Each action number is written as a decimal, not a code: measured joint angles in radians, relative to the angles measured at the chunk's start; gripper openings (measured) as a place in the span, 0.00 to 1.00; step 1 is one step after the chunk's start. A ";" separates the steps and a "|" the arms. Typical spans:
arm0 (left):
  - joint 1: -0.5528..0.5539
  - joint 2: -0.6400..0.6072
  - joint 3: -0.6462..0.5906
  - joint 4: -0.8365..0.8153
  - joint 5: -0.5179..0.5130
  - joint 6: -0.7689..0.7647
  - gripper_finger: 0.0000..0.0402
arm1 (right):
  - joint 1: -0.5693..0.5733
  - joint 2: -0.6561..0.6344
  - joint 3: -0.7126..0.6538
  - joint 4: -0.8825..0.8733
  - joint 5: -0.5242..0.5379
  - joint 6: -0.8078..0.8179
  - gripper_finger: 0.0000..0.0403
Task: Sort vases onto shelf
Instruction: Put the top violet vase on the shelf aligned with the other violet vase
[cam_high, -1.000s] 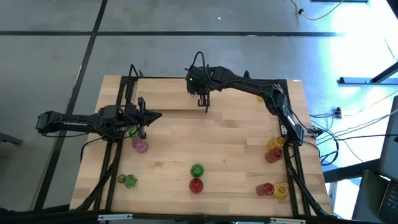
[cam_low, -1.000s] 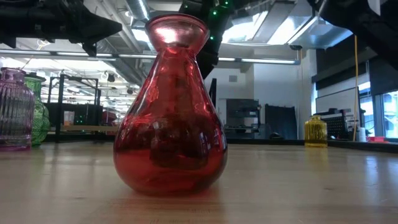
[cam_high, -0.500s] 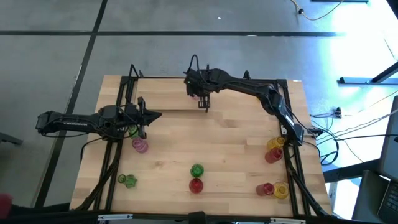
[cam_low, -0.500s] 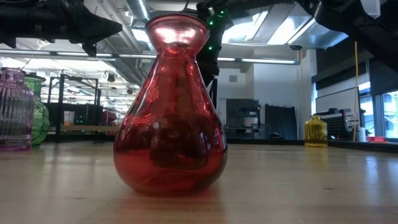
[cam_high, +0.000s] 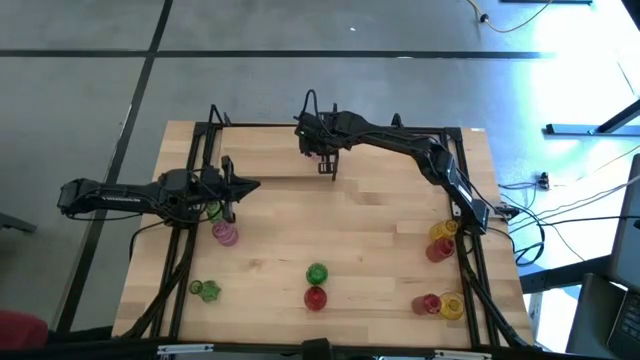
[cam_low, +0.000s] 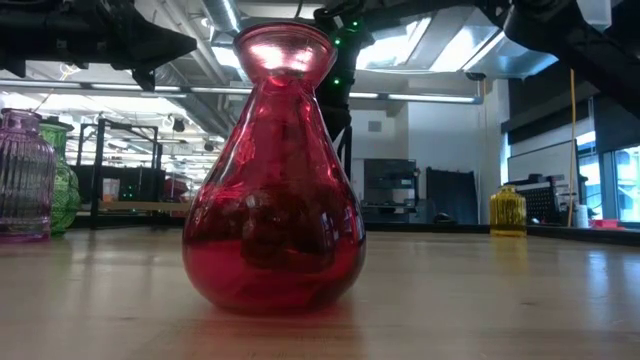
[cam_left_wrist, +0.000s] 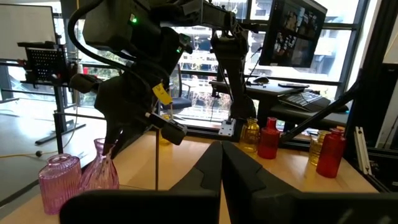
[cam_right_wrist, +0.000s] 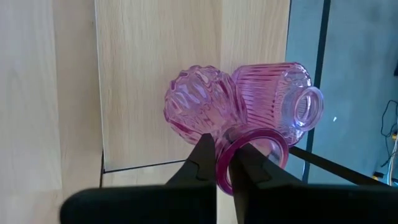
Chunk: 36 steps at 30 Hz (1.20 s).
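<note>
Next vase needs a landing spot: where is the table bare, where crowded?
Bare: the table middle, between the left gripper, the right gripper and the green vase. Crowded: the right edge, around the yellow vase and red vase.

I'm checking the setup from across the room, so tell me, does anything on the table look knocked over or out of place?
Nothing looks toppled. The right gripper is shut on the rim of a pink vase at the shelf, pressed against a ribbed pink vase. The others seem upright, though the green vase near the left front is too small to judge.
</note>
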 joint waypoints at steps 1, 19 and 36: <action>0.000 0.000 0.000 0.000 0.000 0.000 0.00 | 0.000 0.000 0.000 0.000 0.000 0.000 0.01; 0.000 0.000 0.000 0.000 0.000 0.000 0.00 | -0.001 0.000 0.000 0.013 0.015 0.003 0.22; 0.000 0.000 0.000 0.000 0.000 0.000 0.00 | 0.002 0.000 0.000 0.082 0.018 0.003 0.27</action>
